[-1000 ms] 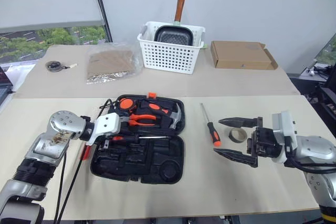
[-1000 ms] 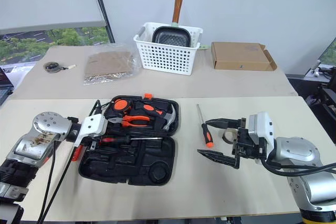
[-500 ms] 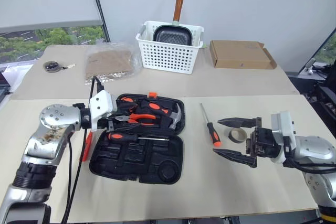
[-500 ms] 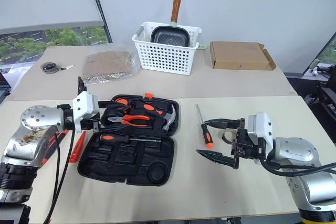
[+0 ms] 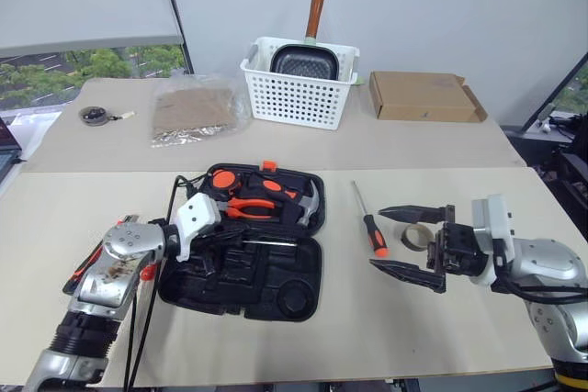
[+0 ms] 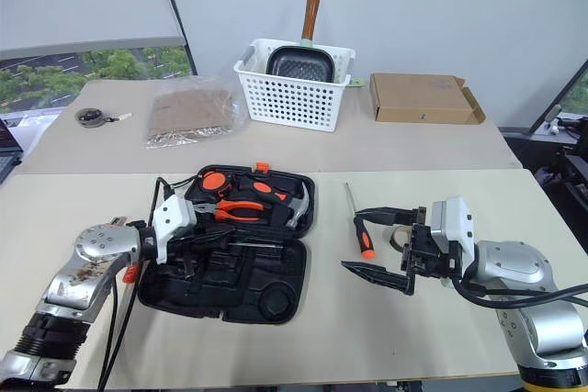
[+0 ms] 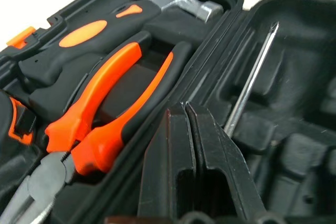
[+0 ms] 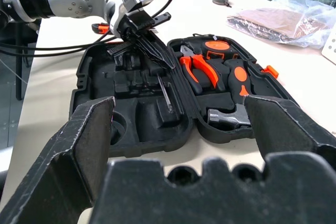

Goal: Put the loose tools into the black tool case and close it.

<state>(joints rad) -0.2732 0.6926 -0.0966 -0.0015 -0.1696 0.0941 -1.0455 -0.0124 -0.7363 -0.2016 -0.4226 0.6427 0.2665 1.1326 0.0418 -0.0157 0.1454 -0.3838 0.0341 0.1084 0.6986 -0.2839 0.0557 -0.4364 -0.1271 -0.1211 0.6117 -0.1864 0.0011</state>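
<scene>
**Left pincer closed over case, screwdriver lying in recess**

Left pincer (image 7: 191, 145): fingers pressed flat together, nothing between them. It sits over the near-left part of the open black tool case (image 5: 276, 282), tips by the hinge line. One long screwdriver (image 7: 249, 80) lies in the front half just beside the tips, shaft along the recess, not gripped. Pliers (image 5: 250, 209), hammer (image 5: 308, 197) and tape measure (image 5: 220, 183) are seated in the rear half.

Right pincer (image 5: 411, 239): jaws spread wide, empty, hovering level above the surface right of the case.

Still loose: second long screwdriver (image 5: 369, 221) on the surface between case and right pincer; small tape roll (image 5: 416, 237) just behind that pincer's fingers. An orange tool (image 5: 147, 272) shows at the left arm, mostly hidden; can't tell which.

Likely step: seating the screwdriver. Advice: press along the shaft with closed fingers so it sits flush, then lift straight up, clear of the moulded ribs.
</scene>
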